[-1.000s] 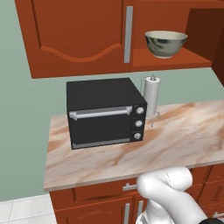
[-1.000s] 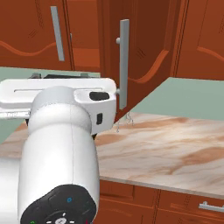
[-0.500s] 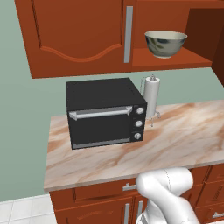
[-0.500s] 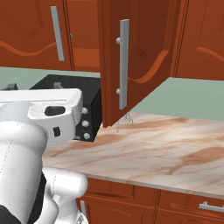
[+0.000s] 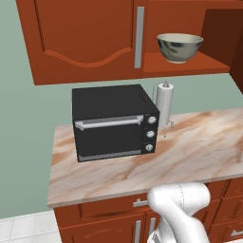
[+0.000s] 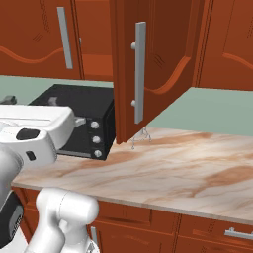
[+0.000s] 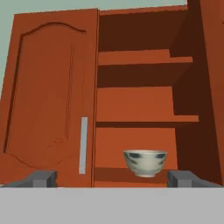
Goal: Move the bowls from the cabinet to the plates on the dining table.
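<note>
Sitting near the front edge of the cabinet's bottom shelf, the bowl is easy to reach, so the gripper faces it, spread wide.

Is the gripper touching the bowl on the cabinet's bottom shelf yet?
Apart. In the hand view the gripper stands open, its fingertips at the bottom edge, while the bowl sits farther back on the cabinet shelf, with bare shelf showing between.

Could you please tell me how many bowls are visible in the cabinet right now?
1: a speckled bowl on the lowest shelf of the open cabinet, above the paper towel roll. Another could be hidden behind the closed door.
</note>
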Motion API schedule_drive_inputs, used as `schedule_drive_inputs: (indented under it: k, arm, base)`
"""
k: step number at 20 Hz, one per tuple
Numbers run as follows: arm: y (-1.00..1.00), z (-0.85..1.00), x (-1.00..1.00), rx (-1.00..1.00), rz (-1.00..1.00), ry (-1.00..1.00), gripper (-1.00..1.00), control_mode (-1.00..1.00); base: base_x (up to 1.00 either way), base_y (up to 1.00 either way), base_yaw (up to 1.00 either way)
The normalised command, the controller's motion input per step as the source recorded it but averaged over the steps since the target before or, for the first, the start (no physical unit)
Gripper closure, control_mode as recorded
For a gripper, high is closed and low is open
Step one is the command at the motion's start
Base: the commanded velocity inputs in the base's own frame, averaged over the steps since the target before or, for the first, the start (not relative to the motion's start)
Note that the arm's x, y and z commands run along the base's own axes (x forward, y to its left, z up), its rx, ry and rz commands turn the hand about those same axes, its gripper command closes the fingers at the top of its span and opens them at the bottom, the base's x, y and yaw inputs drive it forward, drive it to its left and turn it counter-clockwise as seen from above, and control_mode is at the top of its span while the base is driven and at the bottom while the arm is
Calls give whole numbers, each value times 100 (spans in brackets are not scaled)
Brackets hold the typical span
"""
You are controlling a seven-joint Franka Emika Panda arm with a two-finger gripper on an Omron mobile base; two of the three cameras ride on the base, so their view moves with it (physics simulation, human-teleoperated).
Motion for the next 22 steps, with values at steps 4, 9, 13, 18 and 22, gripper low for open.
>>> schedule_drive_inputs:
  k: [4, 9, 13, 18, 22]
  arm:
    - [23, -1, 16, -5, -19, -3, -100, -100]
    - [19, 0, 16, -5, -20, 0, -100, -100]
    - [16, -2, 14, -4, -21, 0, -100, -100]
    - [13, -6, 11, -3, -22, 0, -100, -100]
    - [10, -16, 9, 0, -22, 0, -100, -100]
  base:
    - [0, 0, 0]
    - [0, 0, 0]
    - [0, 0, 0]
    - [0, 0, 0]
    - [0, 0, 0]
